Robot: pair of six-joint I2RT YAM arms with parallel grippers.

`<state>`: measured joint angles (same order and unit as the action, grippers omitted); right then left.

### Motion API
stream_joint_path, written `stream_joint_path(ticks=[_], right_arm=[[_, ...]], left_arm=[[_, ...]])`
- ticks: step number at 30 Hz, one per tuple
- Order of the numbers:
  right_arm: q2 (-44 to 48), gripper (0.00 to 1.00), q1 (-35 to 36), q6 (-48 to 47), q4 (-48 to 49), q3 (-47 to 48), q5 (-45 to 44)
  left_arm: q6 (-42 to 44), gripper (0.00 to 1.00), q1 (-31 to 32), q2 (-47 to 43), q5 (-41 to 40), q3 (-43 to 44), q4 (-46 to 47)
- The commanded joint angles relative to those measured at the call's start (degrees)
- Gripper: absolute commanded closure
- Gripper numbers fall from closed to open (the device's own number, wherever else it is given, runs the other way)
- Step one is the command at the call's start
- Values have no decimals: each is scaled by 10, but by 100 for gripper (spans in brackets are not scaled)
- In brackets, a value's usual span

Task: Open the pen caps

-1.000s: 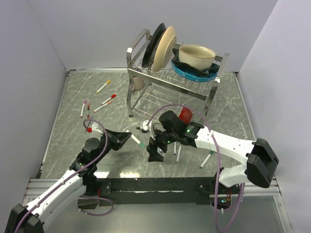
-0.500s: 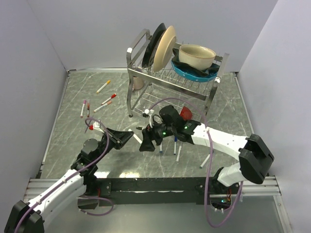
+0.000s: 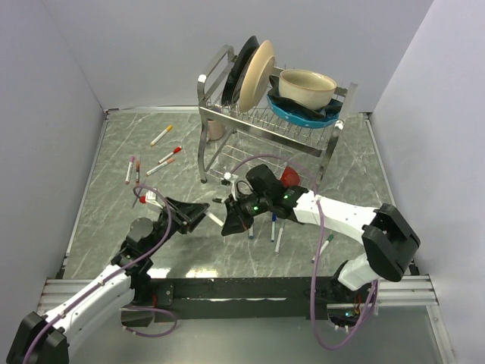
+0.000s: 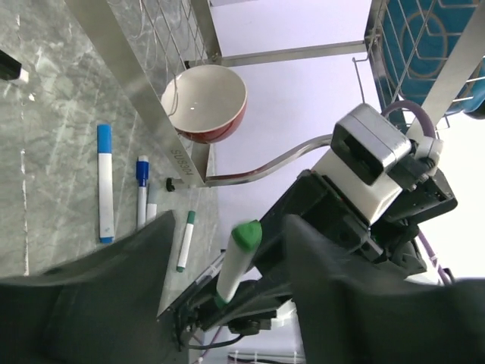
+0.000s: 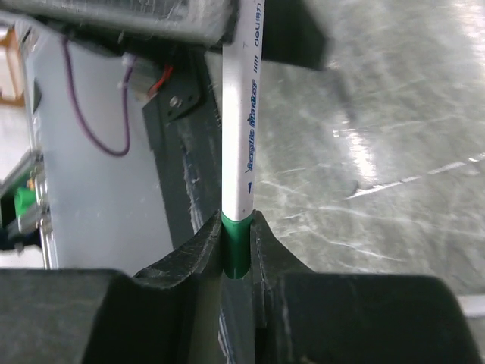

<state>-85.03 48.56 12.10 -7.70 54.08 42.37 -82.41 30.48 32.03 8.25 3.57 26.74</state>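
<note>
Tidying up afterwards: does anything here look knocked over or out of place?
The red bowl under the dish rack seems tipped on its side, its white inside facing sideways. Loose pens lie scattered across the table.

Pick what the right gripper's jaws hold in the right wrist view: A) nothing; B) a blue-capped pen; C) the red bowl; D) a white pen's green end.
D: the right gripper has its jaws pressed on either side of the green end of the white pen.
</note>
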Motion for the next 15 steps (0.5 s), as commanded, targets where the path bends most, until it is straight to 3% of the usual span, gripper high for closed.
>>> stream_joint_path(ticks=[1, 5, 6, 9, 15], right_arm=[[-11, 100, 5, -33, -10, 26, 44], [-14, 100, 5, -40, -12, 27, 53], [-14, 100, 5, -41, -12, 28, 52], [-15, 100, 5, -39, -13, 30, 48], [-17, 100, 2, -38, -13, 30, 25]], left_arm=[[10, 30, 1, -19, -1, -7, 24], [26, 30, 9, -13, -9, 15, -16], [27, 37, 19, -8, -14, 21, -20], [26, 47, 41, 21, -29, 31, -14], [34, 50, 110, 91, -81, 64, -3]])
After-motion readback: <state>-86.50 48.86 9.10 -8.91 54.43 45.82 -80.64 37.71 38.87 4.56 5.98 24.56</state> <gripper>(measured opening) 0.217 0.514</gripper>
